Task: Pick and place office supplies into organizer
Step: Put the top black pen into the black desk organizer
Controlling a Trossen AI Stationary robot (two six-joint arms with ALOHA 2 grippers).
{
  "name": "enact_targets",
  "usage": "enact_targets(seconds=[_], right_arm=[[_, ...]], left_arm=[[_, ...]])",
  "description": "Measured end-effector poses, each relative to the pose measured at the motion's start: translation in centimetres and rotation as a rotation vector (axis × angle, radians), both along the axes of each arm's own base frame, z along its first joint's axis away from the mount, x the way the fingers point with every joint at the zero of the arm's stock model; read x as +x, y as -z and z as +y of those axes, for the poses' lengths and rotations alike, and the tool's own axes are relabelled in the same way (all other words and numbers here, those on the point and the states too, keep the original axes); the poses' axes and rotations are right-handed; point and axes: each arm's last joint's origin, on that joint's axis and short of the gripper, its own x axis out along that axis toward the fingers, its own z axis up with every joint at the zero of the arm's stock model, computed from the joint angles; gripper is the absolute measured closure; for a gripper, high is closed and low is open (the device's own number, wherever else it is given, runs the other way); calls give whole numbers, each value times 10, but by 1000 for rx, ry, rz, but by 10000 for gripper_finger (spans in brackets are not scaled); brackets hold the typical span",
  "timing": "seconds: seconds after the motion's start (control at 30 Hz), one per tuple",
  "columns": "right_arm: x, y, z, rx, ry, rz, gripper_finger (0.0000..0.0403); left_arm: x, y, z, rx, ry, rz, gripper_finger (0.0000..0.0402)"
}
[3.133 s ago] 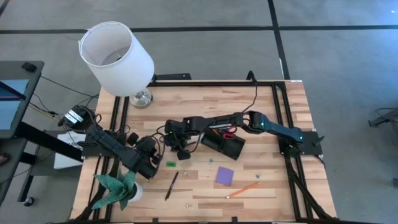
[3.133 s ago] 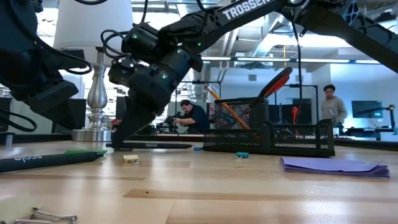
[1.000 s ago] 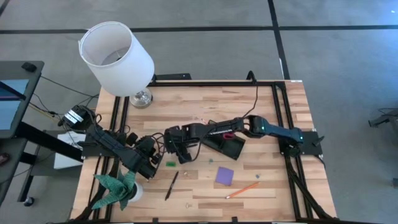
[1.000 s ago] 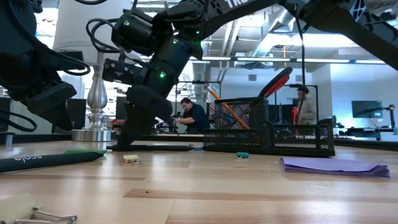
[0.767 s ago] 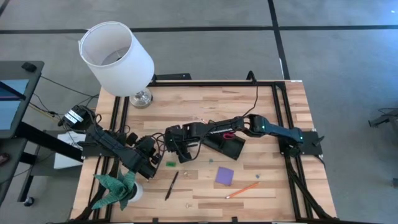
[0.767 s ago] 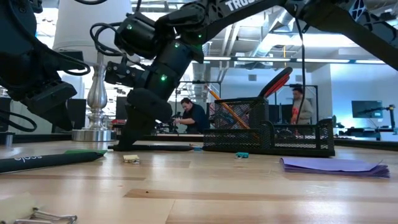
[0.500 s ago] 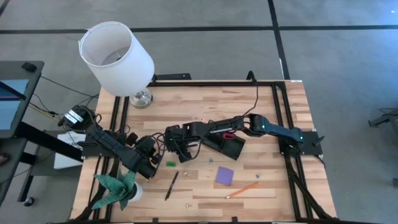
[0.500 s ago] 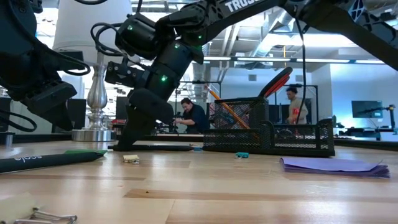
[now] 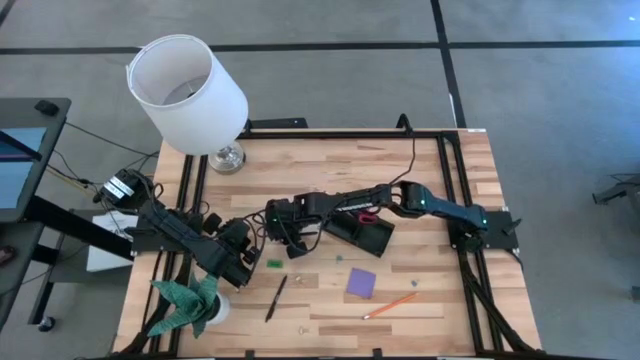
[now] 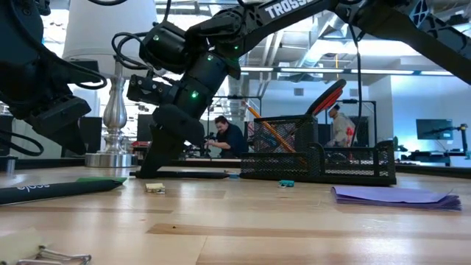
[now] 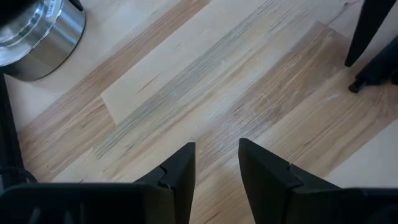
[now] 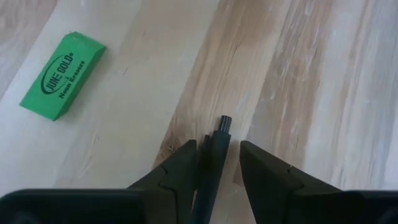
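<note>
Two dark jointed robot arms work over a pale, striped butcher-block table [image 9: 330, 160] framed by black metal rails. The right arm stretches across from the right side, and the right gripper [image 12: 214, 163] points down at the wood near the table's middle, just left of the organizer [image 9: 360, 232]. Its two flat, wedge-shaped fingers stand slightly apart with a slim black pen [image 12: 211, 168] lying between them; the pen's round tip pokes out past the fingertips, just above the grainy wood, though whether the fingers actually press on it cannot be told. A small green rectangular eraser [image 12: 62, 76] with printed lettering lies flat on the wood near that gripper. The organizer is a black wire-mesh tray with a taller back section; red scissor handles [image 10: 327, 96] and an orange pencil [image 10: 268, 132] stick up out of it. A purple square note pad [image 9: 361, 282] lies flat near the front of the organizer, with another thin orange pencil [image 9: 390, 306] beyond it and a second black pen [image 9: 276, 298] to its left. The left gripper [image 11: 216, 163] waits near the table's left edge, its fingers parted over bare wood. A white drum-shaded lamp [image 9: 188, 95] on a shiny metal base stands at the back left corner.
</note>
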Motion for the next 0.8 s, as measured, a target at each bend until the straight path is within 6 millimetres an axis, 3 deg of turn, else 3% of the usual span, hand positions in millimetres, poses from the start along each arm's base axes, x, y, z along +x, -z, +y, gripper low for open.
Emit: enact_targets(seconds=[0.4,0.8], right_arm=[[1,9,2,86,49,0,392],[-1,-5,5,101,55,-19,395]], left_arm=[[2,1,-1,-12,0,-19,283],[2,1,-1,-12,0,-18,283]])
